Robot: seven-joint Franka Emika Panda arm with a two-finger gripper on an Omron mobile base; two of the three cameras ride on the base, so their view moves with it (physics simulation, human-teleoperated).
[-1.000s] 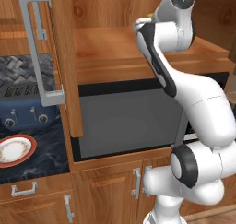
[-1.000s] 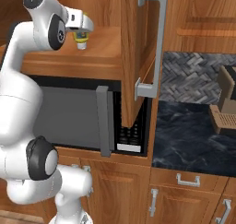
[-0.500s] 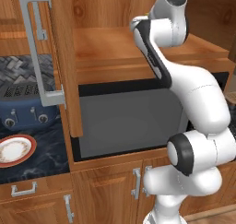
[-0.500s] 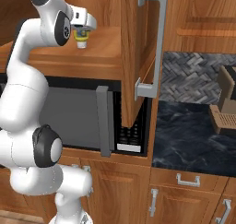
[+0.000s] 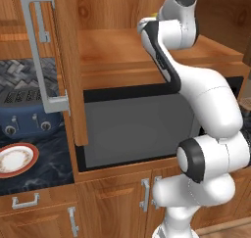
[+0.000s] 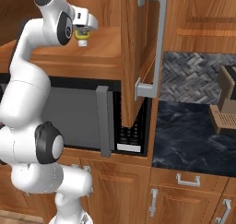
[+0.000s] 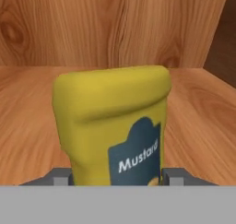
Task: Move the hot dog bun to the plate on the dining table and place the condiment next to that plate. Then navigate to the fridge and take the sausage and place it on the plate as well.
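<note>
The condiment, a yellow mustard squeeze bottle [image 7: 115, 126] with a dark label, stands on the wooden shelf of the open upper cabinet. My gripper [image 7: 116, 178] is shut on it, one fingertip [image 7: 62, 178] pressed to each side near its base. From the right base view the gripper [image 6: 83, 33] reaches into the cabinet from the left, with the bottle's [image 6: 82, 34] yellow body and white cap showing under the hand. In the left base view my own arm hides most of it. The hot dog bun, plate, dining table, sausage and fridge are out of view.
The cabinet door [image 5: 68, 65] hangs open to the left of the shelf, its grey handle [image 5: 44, 51] sticking out. A microwave [image 5: 137, 129] sits below the shelf. A blue toaster [image 5: 24, 114] and a brown-rimmed dish [image 5: 14, 158] rest on the dark counter [image 6: 193, 131].
The jaws have come in from wide open onto the sides of the mustard bottle. The upper arm has swung slightly; the bottle stays on the shelf.
</note>
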